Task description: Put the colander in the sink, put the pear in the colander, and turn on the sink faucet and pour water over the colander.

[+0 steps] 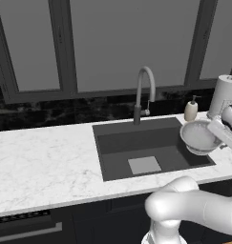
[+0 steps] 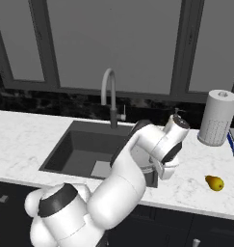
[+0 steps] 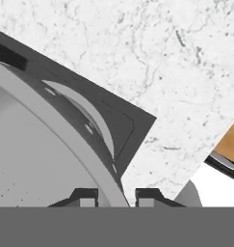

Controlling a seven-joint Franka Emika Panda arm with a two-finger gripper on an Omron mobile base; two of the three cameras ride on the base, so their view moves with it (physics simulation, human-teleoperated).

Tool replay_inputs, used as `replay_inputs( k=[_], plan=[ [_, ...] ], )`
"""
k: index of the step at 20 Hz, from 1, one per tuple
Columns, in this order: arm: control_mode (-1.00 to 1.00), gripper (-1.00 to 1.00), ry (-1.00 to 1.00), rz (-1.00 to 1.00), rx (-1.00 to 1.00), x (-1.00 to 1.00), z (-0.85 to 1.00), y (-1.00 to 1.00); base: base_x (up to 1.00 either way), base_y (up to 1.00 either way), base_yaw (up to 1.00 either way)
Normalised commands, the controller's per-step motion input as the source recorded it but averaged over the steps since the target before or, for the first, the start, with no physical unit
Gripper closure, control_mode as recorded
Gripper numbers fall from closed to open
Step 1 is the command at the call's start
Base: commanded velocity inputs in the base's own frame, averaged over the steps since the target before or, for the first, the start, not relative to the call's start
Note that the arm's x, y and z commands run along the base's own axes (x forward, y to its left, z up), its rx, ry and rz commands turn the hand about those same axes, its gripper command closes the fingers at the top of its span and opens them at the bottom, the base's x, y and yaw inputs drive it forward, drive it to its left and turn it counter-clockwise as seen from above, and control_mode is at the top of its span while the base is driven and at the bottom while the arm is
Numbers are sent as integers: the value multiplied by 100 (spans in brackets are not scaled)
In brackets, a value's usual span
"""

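Colander [image 1: 199, 137] is held at its rim by the gripper [image 3: 117, 197], jaws nearly closed, one fingertip [image 3: 84, 197] inside the rim and the other outside. It is seen hanging over the right end of the sink [image 1: 136, 143], above the basin and slightly tilted, not yet set down. The sink floor lies below and to the left of the jaws, so a lowering move is judged next. Pear [image 2: 214, 183] is left on the counter [image 1: 46, 162] well right of the sink. Faucet [image 1: 145, 93] is untouched behind the basin.
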Motion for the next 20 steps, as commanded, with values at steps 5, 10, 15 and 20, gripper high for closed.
replay_inputs(
  k=[5, 10, 15, 20],
  plan=[
    [-100, 100, 0, 22, 0, 0, 15, 35, 0, 0, 0],
    [-100, 100, 0, 19, 1, 0, 2, 22, 0, 0, 0],
    [-100, 100, 0, 20, 5, 9, 0, 8, 0, 0, 0],
    [-100, 100, 0, 21, 10, 28, 0, 0, 0, 0, 0]
  ],
)
